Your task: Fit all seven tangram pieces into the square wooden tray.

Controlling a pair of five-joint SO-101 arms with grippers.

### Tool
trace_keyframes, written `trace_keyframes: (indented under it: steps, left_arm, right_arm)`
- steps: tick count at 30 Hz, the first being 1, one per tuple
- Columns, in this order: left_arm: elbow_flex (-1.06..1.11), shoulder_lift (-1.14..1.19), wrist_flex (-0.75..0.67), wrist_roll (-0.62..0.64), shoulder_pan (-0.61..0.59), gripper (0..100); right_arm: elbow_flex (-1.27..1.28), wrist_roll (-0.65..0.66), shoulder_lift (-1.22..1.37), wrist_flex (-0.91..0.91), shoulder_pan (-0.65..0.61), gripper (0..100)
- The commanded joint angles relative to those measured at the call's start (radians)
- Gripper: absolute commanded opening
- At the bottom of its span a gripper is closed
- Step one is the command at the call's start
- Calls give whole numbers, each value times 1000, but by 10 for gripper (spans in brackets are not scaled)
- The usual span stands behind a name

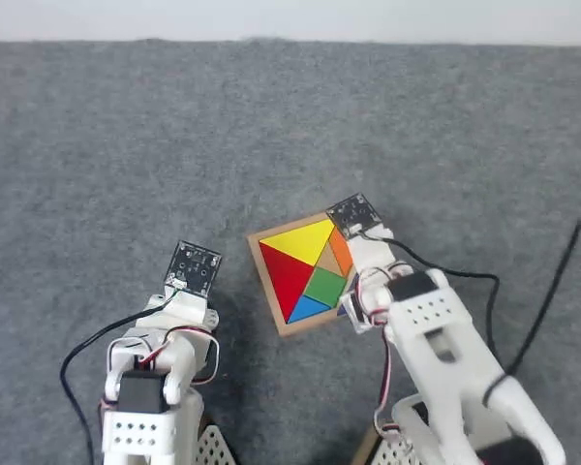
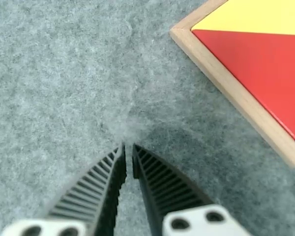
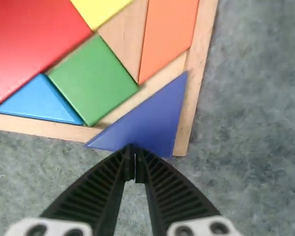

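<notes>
The square wooden tray [image 1: 267,287] lies on the grey felt and holds yellow [image 1: 300,240], red [image 1: 285,274], green [image 1: 323,287], light blue [image 1: 306,308] and orange [image 1: 341,254] pieces. A dark blue triangle [image 3: 147,123] lies tilted over the tray's rim [image 3: 202,49] at the corner beside the green piece [image 3: 91,78]. My right gripper [image 3: 134,160] is shut, its tips against the triangle's outer edge. Bare wood [image 3: 123,39] shows between the yellow, green and orange pieces. My left gripper [image 2: 129,153] is shut on nothing, over felt short of the tray's corner [image 2: 226,83].
Grey felt [image 1: 126,145] covers the table all around the tray. The right arm [image 1: 436,329] with its black cables hangs over the tray's right side. The left arm [image 1: 160,378] stands to the tray's left.
</notes>
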Motion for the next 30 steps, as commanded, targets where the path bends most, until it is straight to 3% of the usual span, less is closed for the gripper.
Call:
trace_keyframes:
  steps: [1, 14, 19, 24, 30]
  left_arm:
    - [-10, -17, 3, -8, -5, 22]
    - [-10, -17, 3, -8, -5, 22]
    - [-10, -17, 3, -8, -5, 22]
    - [-10, -17, 3, -8, -5, 22]
    - [-10, -17, 3, -8, -5, 22]
  right_arm:
    - [-89, 12, 96, -50, 12, 6]
    - [-138, 3, 130, -85, 18, 6]
    - [-34, -21, -125, -81, 22, 6]
    - [130, -20, -435, -77, 133, 6]
    - [226, 11, -765, 58, 197, 6]
